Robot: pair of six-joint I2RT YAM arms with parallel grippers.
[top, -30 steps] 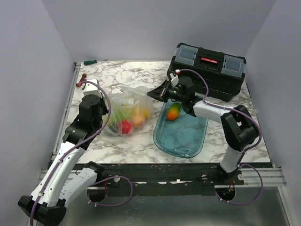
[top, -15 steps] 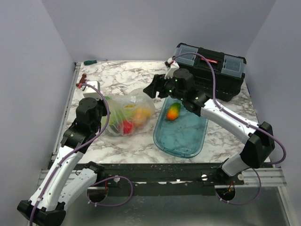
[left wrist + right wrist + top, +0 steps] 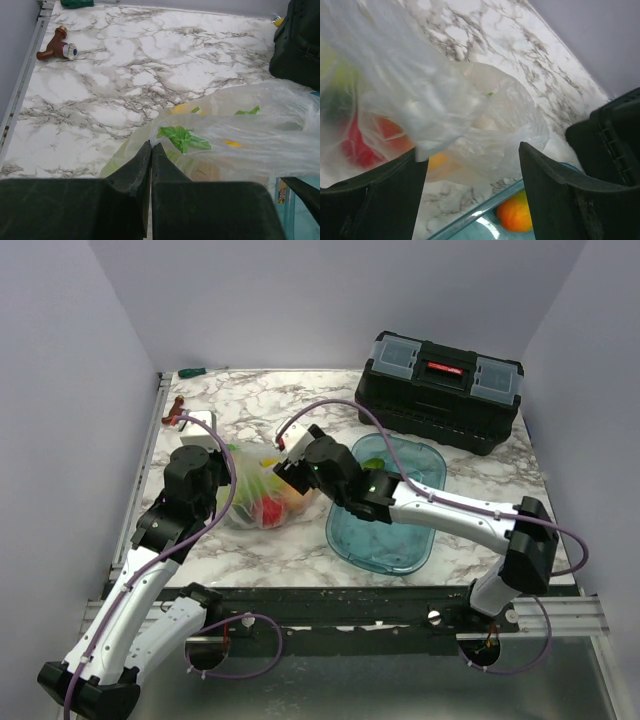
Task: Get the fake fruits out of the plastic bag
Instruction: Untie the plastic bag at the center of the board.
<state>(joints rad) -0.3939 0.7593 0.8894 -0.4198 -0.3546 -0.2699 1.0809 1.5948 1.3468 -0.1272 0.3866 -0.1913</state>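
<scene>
Bag [image 3: 262, 480] on counter [image 3: 250, 405], 9 o'clock of tray [image 3: 400, 540]. Film looks thin, crinkly, slippery: grab a bunched fold. Left end effector [image 3: 151, 147] pinched shut on bag's 9 o'clock edge. Right end effector [image 3: 470, 150] wide open at the mouth, 2 o'clock side, empty. Bag holds red fruit [image 3: 268, 510], orange fruit [image 3: 293, 497], rest unclear; hard, glossy, light, will probably roll. Tray holds one orange-green fruit [image 3: 515, 212].

arms [image 3: 150, 575] white, joints [image 3: 193, 477] black | cables [image 3: 330, 402] purple | left claw [image 3: 151, 148], right claw [image 3: 472, 170] black
</scene>
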